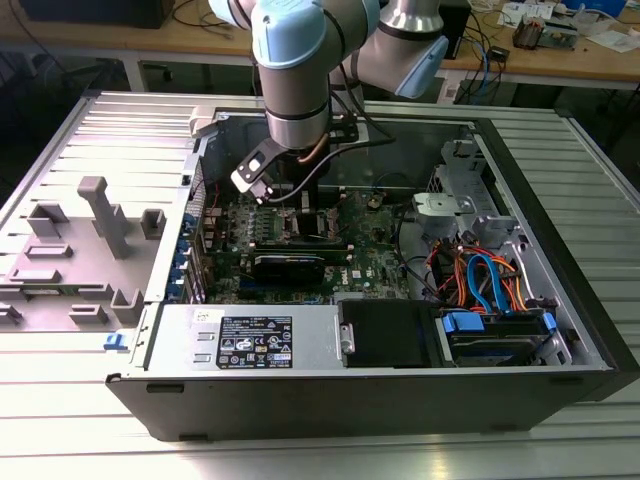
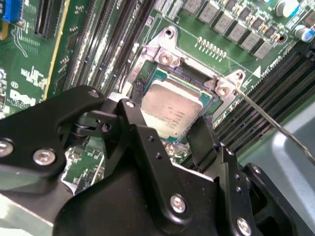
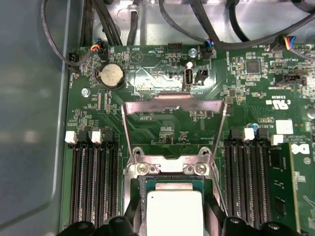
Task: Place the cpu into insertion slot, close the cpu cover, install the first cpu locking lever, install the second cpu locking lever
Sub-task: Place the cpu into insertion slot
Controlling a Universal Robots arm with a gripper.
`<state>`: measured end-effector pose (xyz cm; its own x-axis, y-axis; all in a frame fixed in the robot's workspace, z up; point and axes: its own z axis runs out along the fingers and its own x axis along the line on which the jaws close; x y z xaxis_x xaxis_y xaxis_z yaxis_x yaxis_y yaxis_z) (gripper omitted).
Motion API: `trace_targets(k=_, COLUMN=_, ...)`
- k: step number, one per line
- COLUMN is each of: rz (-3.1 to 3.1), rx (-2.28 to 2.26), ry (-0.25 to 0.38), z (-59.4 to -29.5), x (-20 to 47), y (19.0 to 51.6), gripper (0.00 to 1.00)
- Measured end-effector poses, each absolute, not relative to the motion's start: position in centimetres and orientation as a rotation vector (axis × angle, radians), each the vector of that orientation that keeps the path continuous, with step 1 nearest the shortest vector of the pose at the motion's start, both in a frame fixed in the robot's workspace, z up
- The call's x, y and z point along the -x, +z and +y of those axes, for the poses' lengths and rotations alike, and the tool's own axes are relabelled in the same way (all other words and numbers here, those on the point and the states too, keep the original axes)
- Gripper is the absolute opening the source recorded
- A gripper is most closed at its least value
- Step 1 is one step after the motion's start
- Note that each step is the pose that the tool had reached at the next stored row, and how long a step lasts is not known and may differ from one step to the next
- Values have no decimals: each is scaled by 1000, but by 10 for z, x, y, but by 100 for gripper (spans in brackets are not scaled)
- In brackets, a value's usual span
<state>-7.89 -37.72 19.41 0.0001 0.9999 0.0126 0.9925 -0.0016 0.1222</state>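
Around your work, long black memory slots (image 3: 96, 182) flank the socket on both sides. A round coin battery (image 3: 111, 75) and black cables (image 3: 98, 19) sit beyond it on the green board (image 3: 88, 105), well clear. The metal cover (image 3: 172, 101) is swung back open, its window showing board. A thin wire lever (image 2: 275, 123) angles out beside the socket. Your chip (image 3: 174, 212), flat with a dull silver-grey top, lies square in the slot (image 3: 170, 183). The gripper (image 2: 173, 118) straddles it on two opposite sides; you cannot tell whether the jaws clamp it or stand free.
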Motion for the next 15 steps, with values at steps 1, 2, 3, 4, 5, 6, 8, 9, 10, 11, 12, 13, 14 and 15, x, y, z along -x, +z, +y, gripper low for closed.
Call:
trace_targets(k=1, rz=2163, rx=-2165, ry=145, z=-377, x=79, y=194, gripper=61)
trace_targets(k=2, rz=2163, rx=-2165, ry=144, z=-377, x=79, y=194, gripper=61)
trace_targets(k=3, rz=2163, rx=-2165, ry=144, z=-377, x=79, y=194, gripper=61)
trace_targets(k=4, rz=2163, rx=-2165, ry=144, z=-377, x=79, y=194, gripper=61)
trace_targets(k=5, rz=2163, rx=-2165, ry=144, z=-377, x=79, y=195, gripper=61)
trace_targets(k=6, rz=2162, rx=-2166, ry=144, z=-377, x=79, y=195, gripper=61)
trace_targets(k=8, rz=2161, rx=-2167, ry=143, z=-377, x=79, y=195, gripper=61)
trace_targets(k=9, rz=2160, rx=-2168, ry=143, z=-377, x=79, y=195, gripper=61)
trace_targets(k=10, rz=2159, rx=-2169, ry=143, z=-377, x=78, y=195, gripper=61)
trace_targets(k=11, rz=2158, rx=-2171, ry=143, z=-376, x=78, y=195, gripper=61)
trace_targets(k=12, rz=2155, rx=-2174, ry=142, z=-376, x=78, y=195, gripper=61)
trace_targets(k=13, rz=2151, rx=-2177, ry=141, z=-375, x=78, y=195, gripper=61)
trace_targets(k=14, rz=2148, rx=-2181, ry=141, z=-374, x=78, y=195, gripper=61)
trace_targets(k=15, rz=2145, rx=-2183, ry=141, z=-373, x=78, y=195, gripper=61)
